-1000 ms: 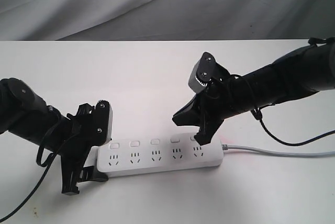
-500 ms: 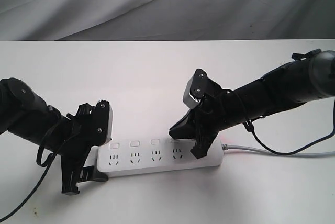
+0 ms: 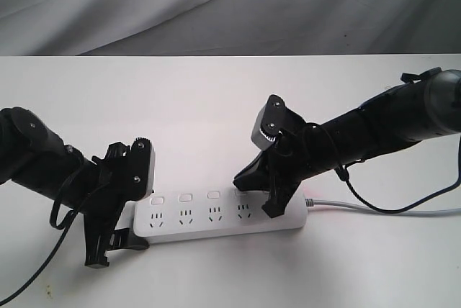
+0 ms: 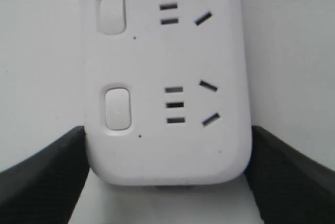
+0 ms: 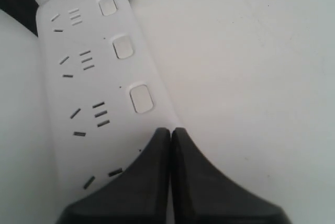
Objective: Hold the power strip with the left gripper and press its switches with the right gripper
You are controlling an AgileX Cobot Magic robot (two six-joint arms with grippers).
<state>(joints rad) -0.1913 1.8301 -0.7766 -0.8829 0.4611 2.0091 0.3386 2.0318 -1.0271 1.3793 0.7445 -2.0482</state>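
The power strip (image 3: pixel 216 216) lies flat on the white table, its grey cord (image 3: pixel 374 209) running off to the right. My left gripper (image 3: pixel 133 220) is shut on its left end, and in the left wrist view the strip (image 4: pixel 167 145) sits between both black fingers (image 4: pixel 42 177). The right gripper (image 3: pixel 239 182) is shut, tips together (image 5: pixel 170 131), and rests at the fourth switch, which it hides. Three switches (image 5: pixel 141 98) lie beyond the tips. I cannot tell whether the switch is pressed in.
A grey cloth backdrop (image 3: pixel 216 6) hangs behind the table's far edge. A loose black cable (image 3: pixel 29 279) trails from the left arm toward the front edge. Another cable (image 3: pixel 403 204) loops below the right arm above the cord.
The right gripper has come down from above the fourth switch onto it, shifting left only slightly. The left gripper and strip have not moved.
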